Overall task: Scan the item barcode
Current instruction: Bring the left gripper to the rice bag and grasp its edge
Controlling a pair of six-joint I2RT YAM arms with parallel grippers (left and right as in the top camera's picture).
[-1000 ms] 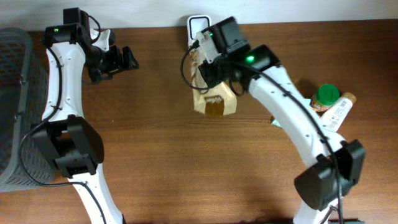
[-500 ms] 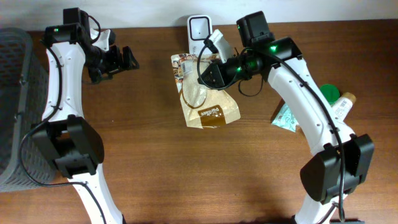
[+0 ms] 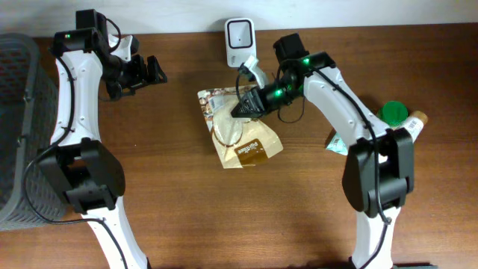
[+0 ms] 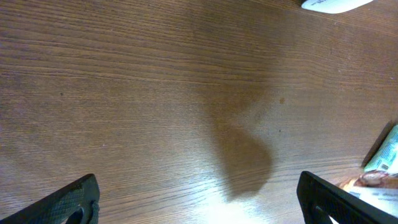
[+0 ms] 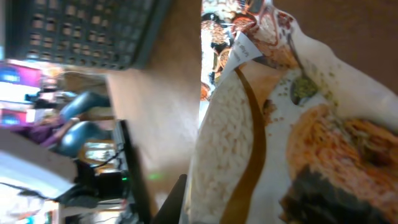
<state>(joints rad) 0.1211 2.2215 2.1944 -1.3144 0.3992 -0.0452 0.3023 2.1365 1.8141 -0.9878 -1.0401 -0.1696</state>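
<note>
**Overhead:** right jaws are clamped on the upper edge of the pouch, held printed side up over mid-tabletop, just in front of the scanner. Left jaws are spread wide, holding nothing, between basket and scanner.

**Left wrist:** wide jaws over bare tabletop.

**Right wrist:** the pouch fills the view, with the basket beyond it. The grip itself is hidden.

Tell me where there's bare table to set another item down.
The widest bare patch of table is the front, between the two arm bases, below the rice pouch. Another lies between the left gripper and the pouch. Crowded: the back middle around the scanner and right gripper, and the right edge by the green-lidded jar.
</note>
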